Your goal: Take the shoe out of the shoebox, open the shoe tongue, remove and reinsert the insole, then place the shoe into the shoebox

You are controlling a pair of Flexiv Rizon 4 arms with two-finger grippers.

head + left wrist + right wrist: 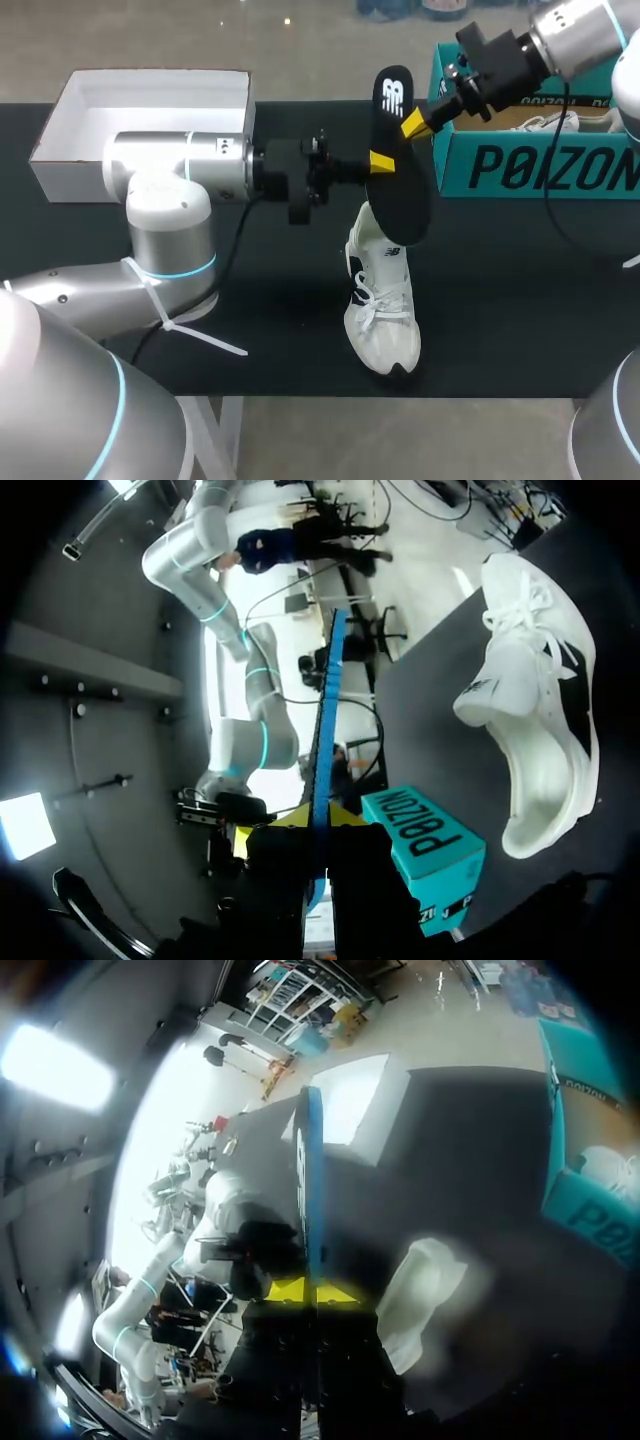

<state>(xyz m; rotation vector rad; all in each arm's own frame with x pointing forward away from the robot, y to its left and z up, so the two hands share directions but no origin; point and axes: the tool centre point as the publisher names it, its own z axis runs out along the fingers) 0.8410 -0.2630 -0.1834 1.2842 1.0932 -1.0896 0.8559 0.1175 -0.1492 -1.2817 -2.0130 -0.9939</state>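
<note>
Black counter [250,300] fills the head view. A white box lid [150,110] lies open side up at its far left, and a teal shoebox [540,160] stands at the far right. The shoebox has large dark lettering along its near side, and a second white shoe [545,122] shows inside it. The white shoe [382,300] stands near the middle of the counter, laces up and toe toward the near edge, with dark trim at the heel and a small dark logo on its side. Above its heel the black insole [400,160] is held in the air, broad face to the camera, with a white logo near its far end. The left hand [382,162] pinches the insole's left edge. The right hand [412,122] pinches it from the far right, just beside the left hand.

Seen from the left wrist, the insole [328,710] runs edge-on, a thin blue line. It starts from between the yellow tips of the left hand [318,820], which are clamped on it from both sides. The shoe [530,710] lies off to one side on the counter, apart from the hand, and the shoebox [430,850] shows its lettering close by.

From the right wrist, the insole [312,1180] again stands edge-on. The right hand [312,1290] is closed on it, one tip on each side. The shoe [425,1290] is a pale blur beside and below the hand, and the lid [360,1110] lies beyond it.
</note>
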